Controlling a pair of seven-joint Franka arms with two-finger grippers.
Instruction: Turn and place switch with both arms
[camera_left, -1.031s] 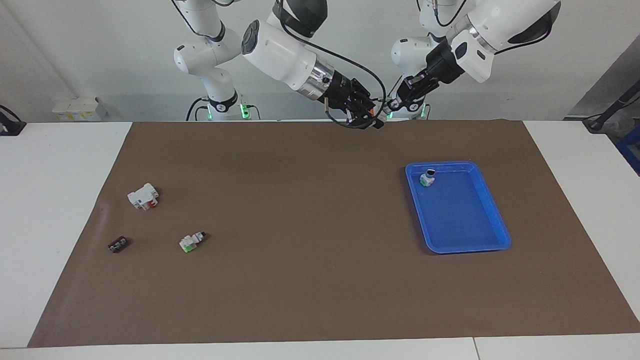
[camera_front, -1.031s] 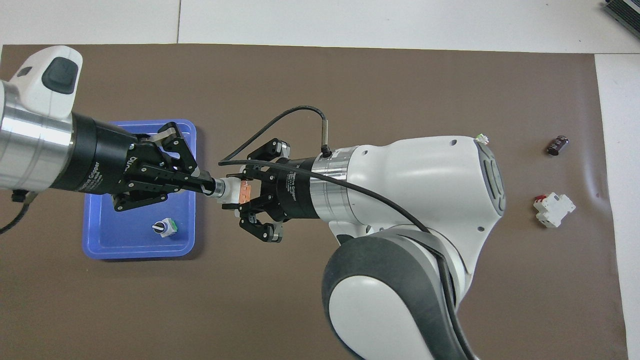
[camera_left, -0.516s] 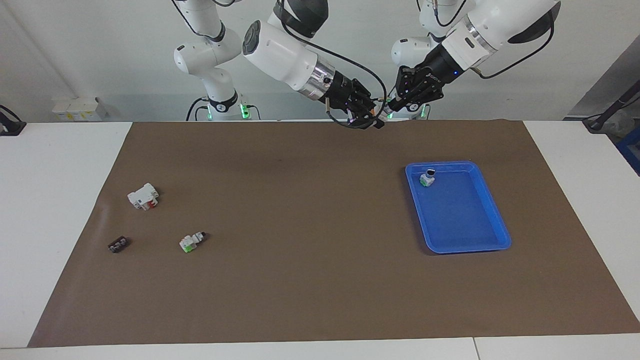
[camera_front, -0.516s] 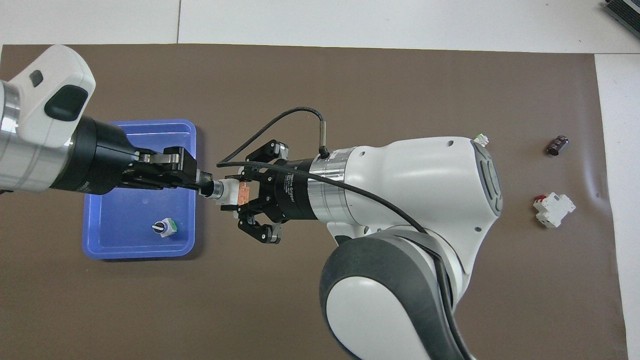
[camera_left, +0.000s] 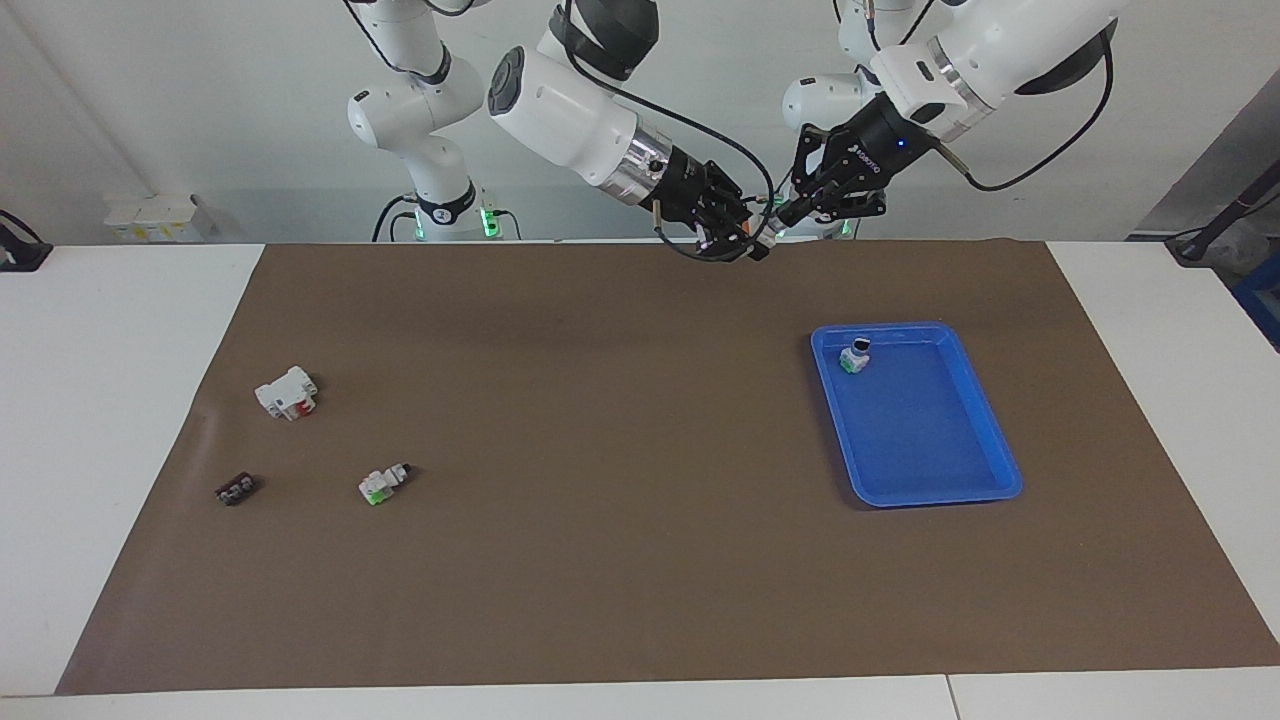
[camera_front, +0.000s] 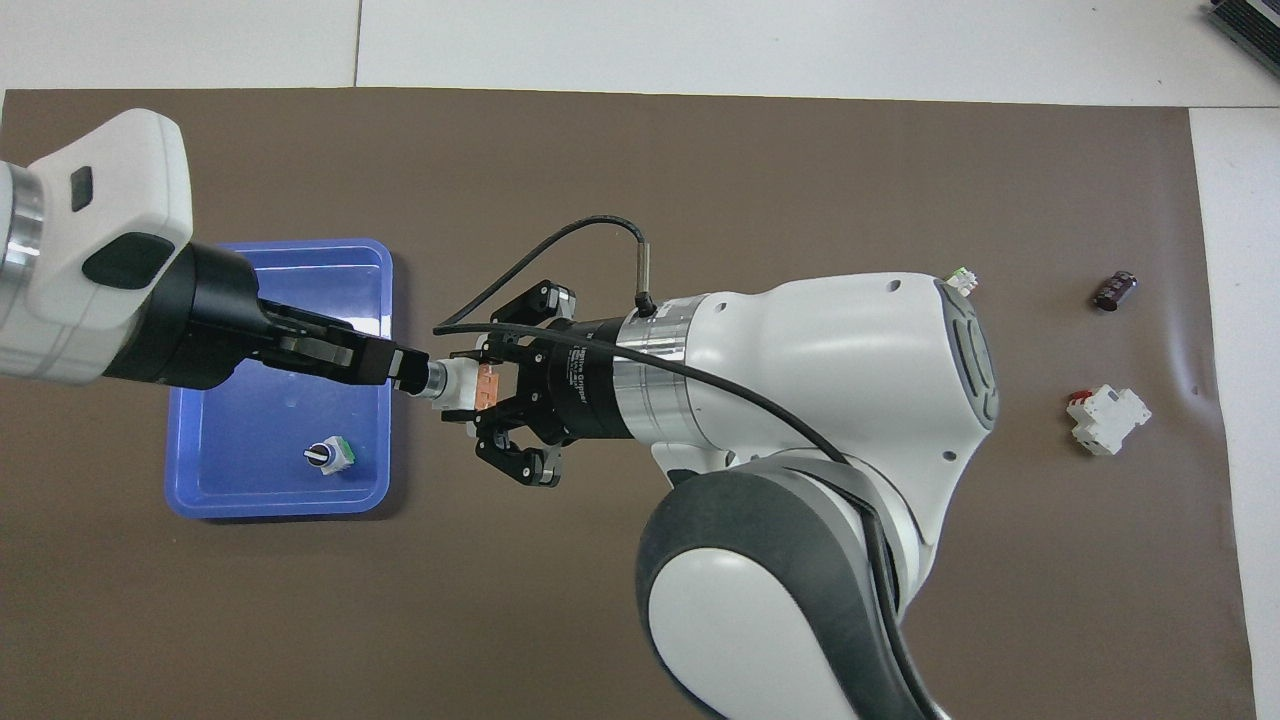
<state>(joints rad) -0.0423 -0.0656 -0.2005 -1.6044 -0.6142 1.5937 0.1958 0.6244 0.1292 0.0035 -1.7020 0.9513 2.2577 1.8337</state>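
The switch (camera_front: 470, 386) is up in the air over the counter (camera_front: 700, 180), near the blue tray (camera_front: 290, 500). The right gripper (camera_front: 478, 390) fingers squeeze its white body. The left gripper (camera_front: 415, 372) fingers pinch its black knob. It looks light, hard and slippery.

White lettering runs along the black body of the right gripper (camera_front: 470, 385) in the overhead view, with the word "Gripper" legible. The left gripper's (camera_left: 790, 212) body bears white lettering too small to read
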